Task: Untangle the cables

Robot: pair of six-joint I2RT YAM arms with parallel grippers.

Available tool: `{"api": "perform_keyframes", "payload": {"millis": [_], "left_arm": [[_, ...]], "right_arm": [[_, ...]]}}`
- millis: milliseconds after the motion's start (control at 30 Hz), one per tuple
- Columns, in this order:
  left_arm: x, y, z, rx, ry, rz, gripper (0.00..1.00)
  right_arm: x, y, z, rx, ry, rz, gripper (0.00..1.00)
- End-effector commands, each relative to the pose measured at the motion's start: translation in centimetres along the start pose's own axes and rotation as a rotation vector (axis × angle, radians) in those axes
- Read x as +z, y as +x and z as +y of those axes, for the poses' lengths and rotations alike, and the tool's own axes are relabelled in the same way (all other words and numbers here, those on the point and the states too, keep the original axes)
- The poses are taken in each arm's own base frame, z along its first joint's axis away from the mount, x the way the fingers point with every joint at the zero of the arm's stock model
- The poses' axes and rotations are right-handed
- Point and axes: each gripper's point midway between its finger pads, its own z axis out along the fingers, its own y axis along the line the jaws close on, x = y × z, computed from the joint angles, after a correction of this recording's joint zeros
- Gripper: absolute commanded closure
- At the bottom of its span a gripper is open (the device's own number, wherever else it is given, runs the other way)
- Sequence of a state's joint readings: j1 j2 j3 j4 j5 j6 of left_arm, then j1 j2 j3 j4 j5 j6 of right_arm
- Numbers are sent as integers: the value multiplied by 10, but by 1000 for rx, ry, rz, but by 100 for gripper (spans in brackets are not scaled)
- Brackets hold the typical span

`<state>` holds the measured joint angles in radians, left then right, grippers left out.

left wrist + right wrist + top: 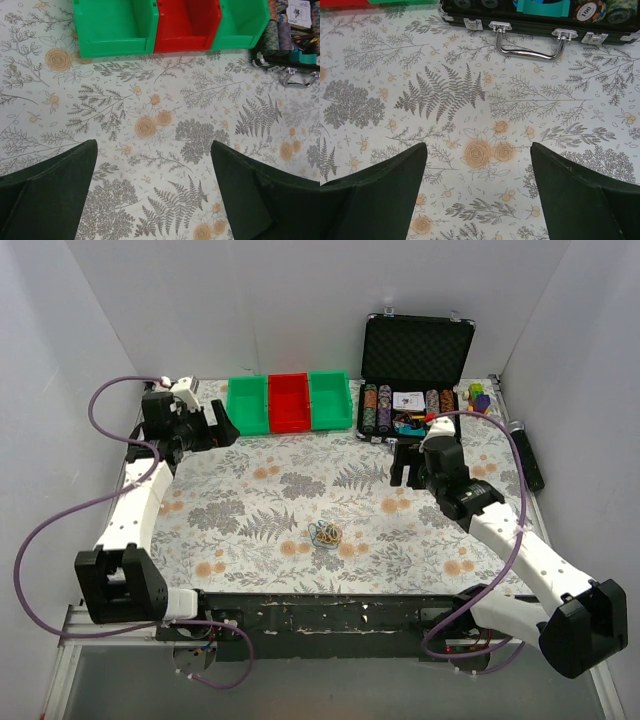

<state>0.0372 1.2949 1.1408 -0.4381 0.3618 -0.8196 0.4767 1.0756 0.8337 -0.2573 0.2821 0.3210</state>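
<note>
Yellow-orange, white and teal-blue thin cables [325, 533] lie as one small knot on the floral-printed tablecloth [260, 505]. The knot sits near the front middle of the table, between the two arms and well apart from both grippers. Neither wrist view shows it.

Two white arms reach over the cloth, each with one purple hose [60, 525] looping along it. The left gripper [224, 427] hangs at the far left, just beside the bins. Its two dark fingers [50, 195] are spread wide with only bare cloth between them. The right gripper [408, 466] hangs just in front of the case, and its fingers [375, 195] are likewise parted and hold nothing.

Three open plastic bins [288, 423] stand in a row at the far edge, two green with one red between them. To their right is one black hard case [415, 345] with its lid raised, holding rows of striped poker chips [378, 405]. It has one curved chrome handle [530, 49] at the front. One chip [586, 10] bears what looks like "100". A white card inside the case carries print too small to read.
</note>
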Motion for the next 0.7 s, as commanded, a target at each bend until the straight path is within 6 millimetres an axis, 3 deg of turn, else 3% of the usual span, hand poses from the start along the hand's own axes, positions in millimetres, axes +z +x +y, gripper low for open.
{"api": "perform_keyframes", "payload": {"millis": [0, 167, 200, 233, 300, 500, 667], "left_arm": [[32, -27, 6, -33, 5, -30, 2], [88, -63, 32, -77, -116, -59, 2], [99, -68, 42, -84, -149, -65, 2], [113, -68, 33, -77, -155, -60, 2], [137, -75, 52, -104, -232, -71, 2], [203, -72, 83, -139, -298, -39, 2], [239, -69, 111, -126, -376, -59, 2]], "right_arm": [[5, 2, 10, -56, -7, -17, 7], [11, 13, 23, -94, -13, -7, 6], [12, 16, 26, -103, -17, -6, 6], [13, 17, 28, -109, -18, -9, 6], [14, 21, 33, -128, -24, -5, 6], [12, 20, 53, -162, -54, -39, 5], [10, 27, 74, -188, -99, -44, 7]]}}
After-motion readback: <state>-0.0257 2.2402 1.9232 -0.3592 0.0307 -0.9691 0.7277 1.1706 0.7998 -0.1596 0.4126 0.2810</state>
